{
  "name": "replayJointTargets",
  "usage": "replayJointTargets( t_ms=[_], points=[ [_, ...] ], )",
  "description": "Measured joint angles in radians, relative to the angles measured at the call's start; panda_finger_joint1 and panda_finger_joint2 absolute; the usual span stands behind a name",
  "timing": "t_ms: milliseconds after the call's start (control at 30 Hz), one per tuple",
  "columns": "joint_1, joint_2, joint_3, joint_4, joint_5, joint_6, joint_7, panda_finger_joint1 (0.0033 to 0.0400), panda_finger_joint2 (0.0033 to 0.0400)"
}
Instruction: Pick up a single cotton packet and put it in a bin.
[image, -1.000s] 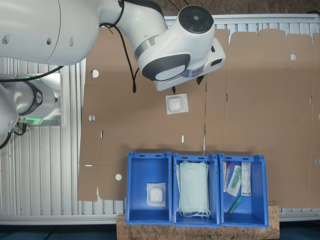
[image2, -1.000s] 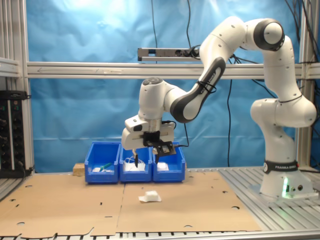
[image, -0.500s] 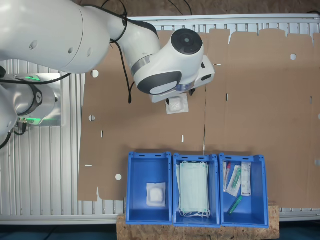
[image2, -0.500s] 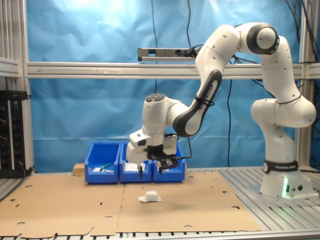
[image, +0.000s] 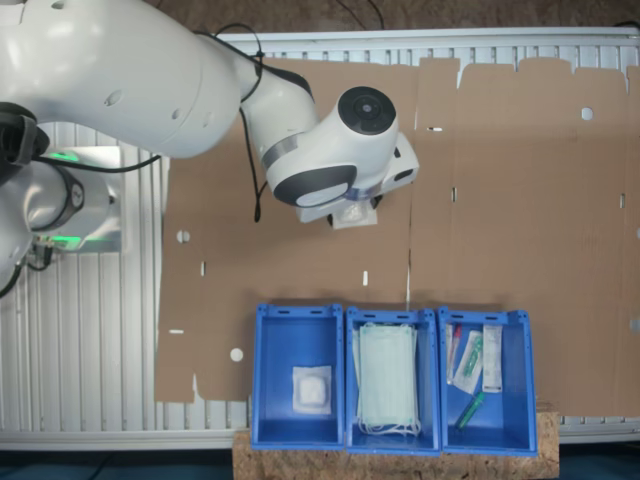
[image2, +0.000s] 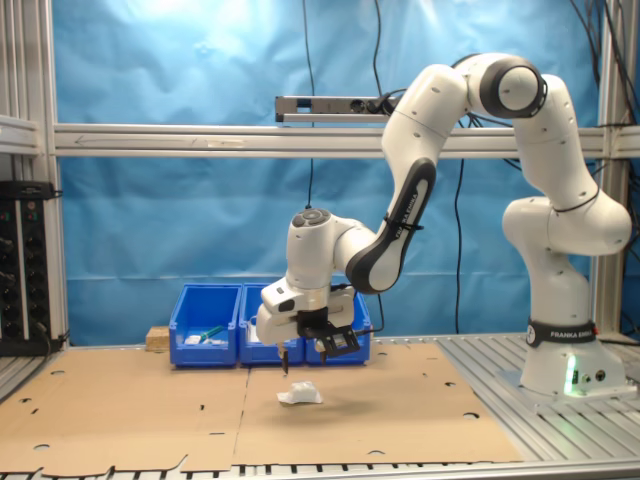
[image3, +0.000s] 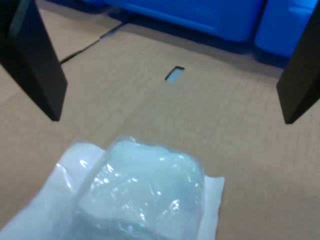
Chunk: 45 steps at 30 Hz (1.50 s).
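Note:
A cotton packet (image3: 135, 195), translucent white with a round pad inside, lies flat on the brown cardboard. In the wrist view it sits just below and between my two black fingers (image3: 35, 55), which stand wide apart. My gripper (image3: 171, 119) is open and holds nothing. In the second exterior view the gripper (image2: 303, 362) hangs a short way above the packet (image2: 300, 394). From overhead the arm's hand covers part of the packet (image: 355, 216). The bin (image: 297, 330) is the blue crate at the first exterior view's left, holding another cotton packet (image: 311, 388).
Beside the bin stand a blue crate with pale green masks (image: 390, 320) and one with syringes and long packets (image: 487, 318). The same row of crates (image2: 205, 325) stands behind the gripper in the second exterior view. Slots and holes mark the cardboard (image: 520, 200). Metal rails border it.
The arm has come down and shifted over the loose packet, which the hand now partly covers from overhead. The fingers stay open. The packet has not moved.

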Motion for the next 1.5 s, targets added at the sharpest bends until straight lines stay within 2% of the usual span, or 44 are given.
replayJointTargets(
  t_ms=[300,767,1067,1500],
  points=[
    [-0.048,0.035,0.047,0.0,0.005,0.023,-0.014,0.04,0.04],
    [-0.138,0.053,0.156,0.005,0.023,0.041,-0.029,0.04,0.04],
    [-0.169,0.083,0.193,0.035,0.031,0.046,-0.033,0.04,0.04],
    [-0.205,0.13,0.211,0.086,0.034,0.055,-0.035,0.04,0.04]
  ],
)
